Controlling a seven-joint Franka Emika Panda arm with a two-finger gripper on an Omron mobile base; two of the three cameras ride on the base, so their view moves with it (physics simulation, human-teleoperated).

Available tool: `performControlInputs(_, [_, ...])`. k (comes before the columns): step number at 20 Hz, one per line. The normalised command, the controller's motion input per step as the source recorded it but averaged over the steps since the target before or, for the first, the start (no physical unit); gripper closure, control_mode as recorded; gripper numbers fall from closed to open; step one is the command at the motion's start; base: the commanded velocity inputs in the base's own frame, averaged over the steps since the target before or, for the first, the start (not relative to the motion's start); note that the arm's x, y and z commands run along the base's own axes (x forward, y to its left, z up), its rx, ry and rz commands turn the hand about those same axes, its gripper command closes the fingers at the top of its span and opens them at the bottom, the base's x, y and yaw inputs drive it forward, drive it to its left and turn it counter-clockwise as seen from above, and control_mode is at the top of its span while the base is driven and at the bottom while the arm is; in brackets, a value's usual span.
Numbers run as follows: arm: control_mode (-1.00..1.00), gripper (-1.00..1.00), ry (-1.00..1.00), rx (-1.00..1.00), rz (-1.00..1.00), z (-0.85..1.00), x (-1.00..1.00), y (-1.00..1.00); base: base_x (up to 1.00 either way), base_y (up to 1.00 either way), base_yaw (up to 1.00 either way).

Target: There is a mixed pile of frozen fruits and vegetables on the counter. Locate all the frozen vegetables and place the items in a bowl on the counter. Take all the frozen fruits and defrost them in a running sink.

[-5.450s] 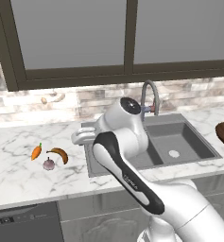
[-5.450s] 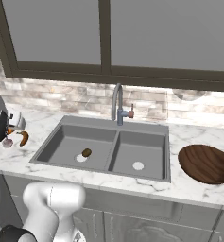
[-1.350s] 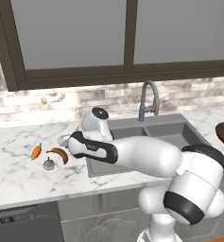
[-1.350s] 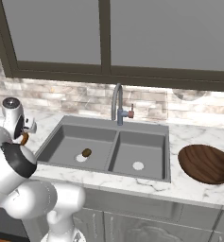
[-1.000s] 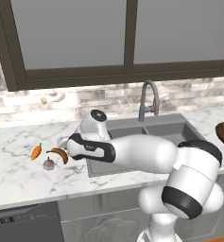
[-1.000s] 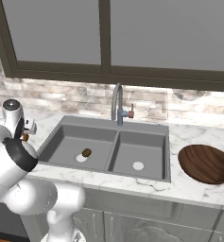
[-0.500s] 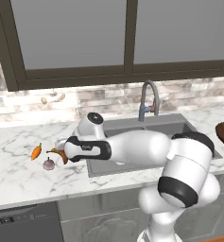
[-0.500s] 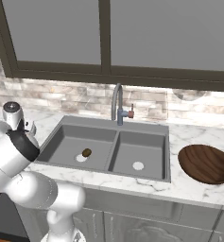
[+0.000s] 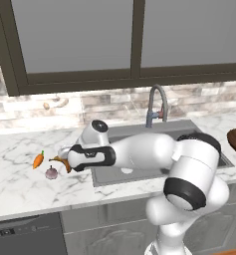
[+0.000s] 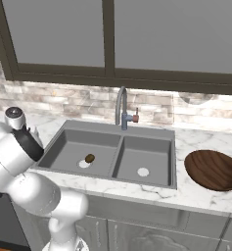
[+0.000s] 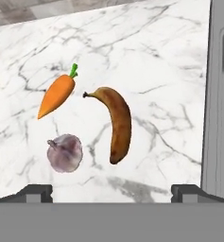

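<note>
Hovering over the tabletop (image 9: 20, 189) near the left edge of the sink (image 10: 112, 139), the end effector (image 11: 111, 191) has its fingers spread wide and grips nothing. Below it lie the banana (image 11: 117, 124), the carrot (image 11: 56, 96) and the pinkish bulb (image 11: 64, 153), close together but apart. A kiwi (image 10: 89, 158) sits in the left basin. The bowl (image 10: 213, 169) rests near the tabletop's right end.

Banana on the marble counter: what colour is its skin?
Brownish-yellow, darker brown along the curved banana; clearest in the hand view.
</note>
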Motion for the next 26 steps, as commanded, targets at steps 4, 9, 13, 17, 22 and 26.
performControlInputs(4, [-1.0,-1.0,0.01,0.0,0.0,-0.09,0.09,0.05,0.0,0.0,0.0])
performControlInputs(9, [-1.0,-1.0,0.03,0.0,0.0,-0.12,0.1,0.07,0.0,0.0,0.0])
performControlInputs(13, [-1.0,-1.0,0.03,0.0,0.0,-0.11,0.1,0.06,0.0,0.0,0.0])
performControlInputs(17, [-1.0,-1.0,0.04,0.0,0.0,-0.13,0.11,0.08,0.0,0.0,0.0])
performControlInputs(22, [-1.0,-1.0,0.04,0.0,0.0,-0.12,0.14,0.12,0.0,0.0,0.0])
performControlInputs(26, [-1.0,-1.0,0.03,0.0,0.0,-0.1,0.15,0.14,0.0,0.0,0.0])
